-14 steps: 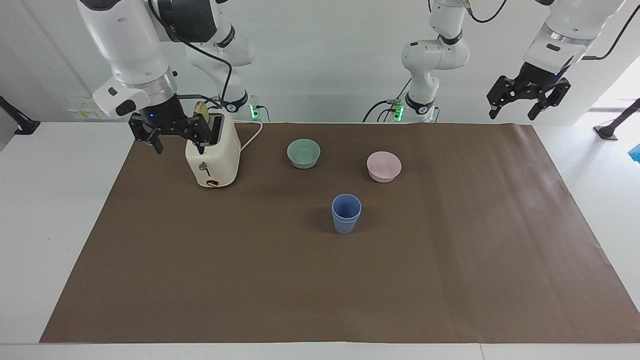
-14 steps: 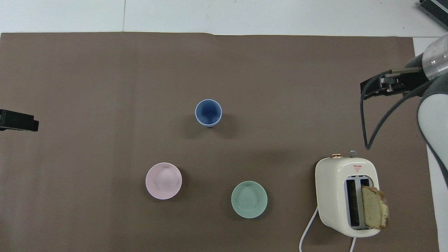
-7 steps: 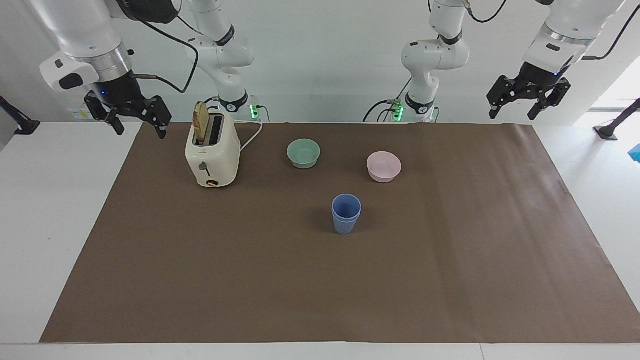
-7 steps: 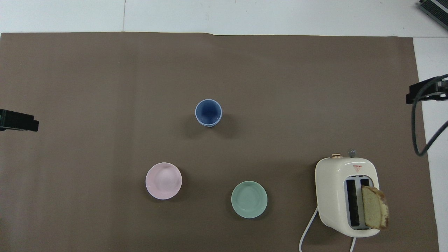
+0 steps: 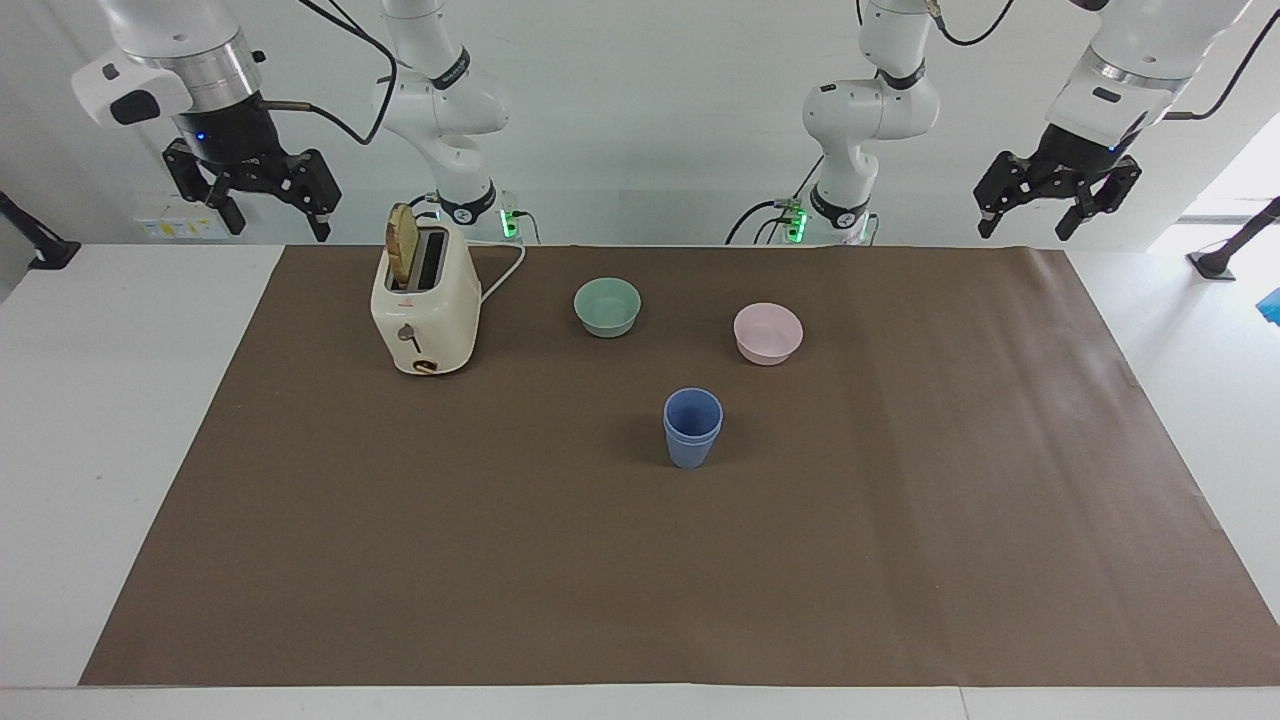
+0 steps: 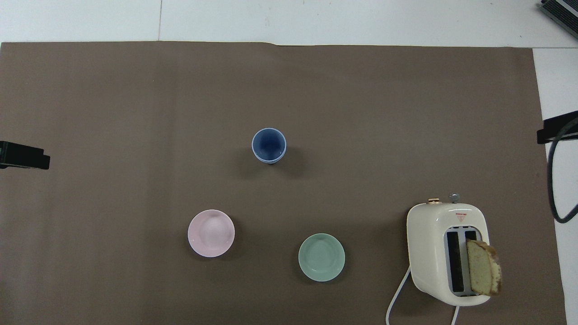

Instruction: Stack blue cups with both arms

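- The blue cups point(image 5: 692, 428) sit one inside the other, upright, near the middle of the brown mat point(image 5: 640, 560) on the desk point(image 5: 120, 400). They have not moved in the last second.
- Seen from above, the pink bowl point(image 6: 211, 233) is at about 7 o'clock from the cups and the green bowl point(image 6: 321, 257) at about 5 o'clock. Both are well apart from them.
- The toaster point(image 5: 425, 310) with a slice of bread point(image 5: 402, 246) stands toward the right arm's end, at about 4 o'clock from the cups.
- The right gripper point(image 5: 258, 195) was a little lower a second ago. Now it is up high over the desk edge, wide open and holding nothing.
- The left gripper point(image 5: 1055, 195) has stayed up over its end of the mat, wide open and holding nothing.
- I think the stacking is done and both arms have gone back to wait.
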Controlling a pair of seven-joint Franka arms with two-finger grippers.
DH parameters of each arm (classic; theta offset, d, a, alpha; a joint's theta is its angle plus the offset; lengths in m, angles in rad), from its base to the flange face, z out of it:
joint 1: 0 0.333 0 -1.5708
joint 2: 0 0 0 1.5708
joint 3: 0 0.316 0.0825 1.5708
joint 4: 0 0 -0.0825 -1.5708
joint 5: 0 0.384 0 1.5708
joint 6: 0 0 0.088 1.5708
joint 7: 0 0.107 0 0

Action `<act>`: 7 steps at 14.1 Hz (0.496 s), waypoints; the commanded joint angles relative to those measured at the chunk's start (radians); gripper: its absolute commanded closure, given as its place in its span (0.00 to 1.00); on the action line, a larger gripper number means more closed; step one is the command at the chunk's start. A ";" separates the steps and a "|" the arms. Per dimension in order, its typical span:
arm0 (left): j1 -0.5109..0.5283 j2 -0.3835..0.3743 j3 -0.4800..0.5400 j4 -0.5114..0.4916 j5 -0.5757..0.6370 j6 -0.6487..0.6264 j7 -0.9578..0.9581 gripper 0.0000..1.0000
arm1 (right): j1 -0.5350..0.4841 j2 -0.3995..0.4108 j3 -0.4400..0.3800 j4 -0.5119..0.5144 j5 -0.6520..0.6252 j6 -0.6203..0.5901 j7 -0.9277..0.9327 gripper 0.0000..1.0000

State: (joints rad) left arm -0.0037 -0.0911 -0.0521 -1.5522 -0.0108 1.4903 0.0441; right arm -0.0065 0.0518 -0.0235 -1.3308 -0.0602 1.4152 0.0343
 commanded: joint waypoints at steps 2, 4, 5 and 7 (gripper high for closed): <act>0.021 -0.009 -0.009 0.003 -0.011 -0.019 0.010 0.00 | -0.012 -0.013 0.004 -0.024 0.038 0.013 -0.019 0.00; 0.021 -0.009 -0.009 0.003 -0.011 -0.019 0.010 0.00 | -0.012 -0.013 0.000 -0.036 0.077 0.022 -0.019 0.00; 0.021 -0.009 -0.009 0.003 -0.011 -0.019 0.011 0.00 | -0.012 -0.013 0.000 -0.057 0.077 0.039 -0.022 0.00; 0.021 -0.009 -0.009 0.003 -0.011 -0.019 0.011 0.00 | -0.013 -0.026 -0.001 -0.096 0.077 0.090 -0.030 0.00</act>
State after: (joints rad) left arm -0.0037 -0.0911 -0.0521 -1.5522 -0.0108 1.4903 0.0441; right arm -0.0067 0.0524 -0.0250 -1.3661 -0.0053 1.4548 0.0343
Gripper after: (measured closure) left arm 0.000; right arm 0.000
